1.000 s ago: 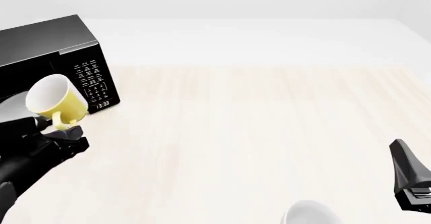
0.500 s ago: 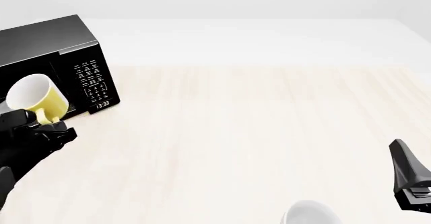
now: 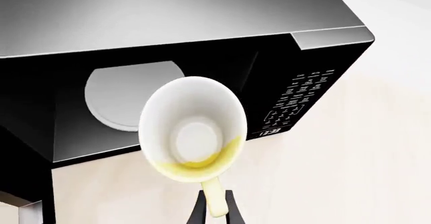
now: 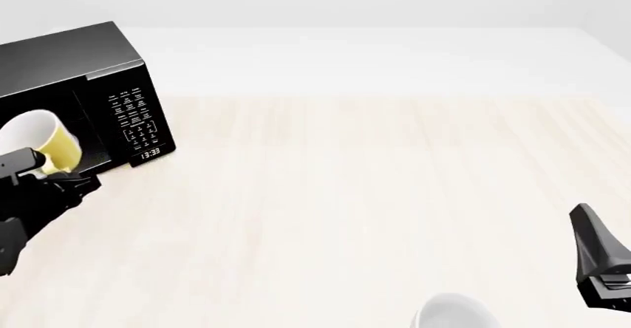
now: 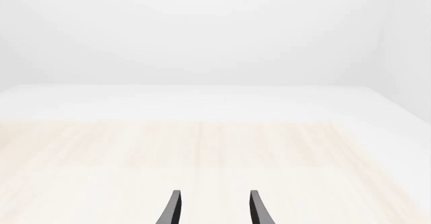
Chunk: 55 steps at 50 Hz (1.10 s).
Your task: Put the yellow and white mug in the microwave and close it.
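One arm carries the load: the left gripper (image 3: 214, 209), clamped on the handle of the yellow and white mug (image 3: 193, 128), holds it tipped, mouth toward the wrist camera, just before the open microwave (image 3: 283, 67) cavity and its turntable plate (image 3: 121, 95), while the distant right gripper (image 5: 212, 209) idles, jaws parted

We're looking at a bare simulated test bench: a pale wood-grain table (image 4: 374, 195) is stretching out beside the black microwave (image 4: 89, 84), blank white backdrop behind it, everything rendering flat and shadowless.
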Motion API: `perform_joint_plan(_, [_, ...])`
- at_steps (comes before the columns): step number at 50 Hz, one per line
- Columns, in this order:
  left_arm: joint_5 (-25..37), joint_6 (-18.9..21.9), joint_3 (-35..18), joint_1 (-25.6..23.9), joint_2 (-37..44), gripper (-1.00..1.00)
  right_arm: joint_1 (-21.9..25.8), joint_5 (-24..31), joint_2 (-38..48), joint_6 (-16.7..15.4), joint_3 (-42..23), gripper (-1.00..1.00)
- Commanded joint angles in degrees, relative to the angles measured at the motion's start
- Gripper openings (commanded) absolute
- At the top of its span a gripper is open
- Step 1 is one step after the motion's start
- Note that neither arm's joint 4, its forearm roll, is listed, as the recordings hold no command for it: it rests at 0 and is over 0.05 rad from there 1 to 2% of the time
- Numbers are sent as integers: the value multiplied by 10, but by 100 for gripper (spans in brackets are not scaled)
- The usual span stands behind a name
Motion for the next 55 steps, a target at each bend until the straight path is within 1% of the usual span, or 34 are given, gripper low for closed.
perform_joint_plan(1, [-11,3,-25,21,41,-100,0,0,-1,0,1,100])
perform_joint_plan(17, [-22,6,-45,29,83,-100,0,0,-1,0,1,100])
perform_joint_plan(27, [-25,10,-52,35,92,-100,0,0,-1,0,1,100])
perform_joint_plan(34, [-19,5,-68,38,94,-100,0,0,-1,0,1,100])
perform_joint_plan(55, [-13,0,-129,59,149,-100,0,0,-1,0,1,100])
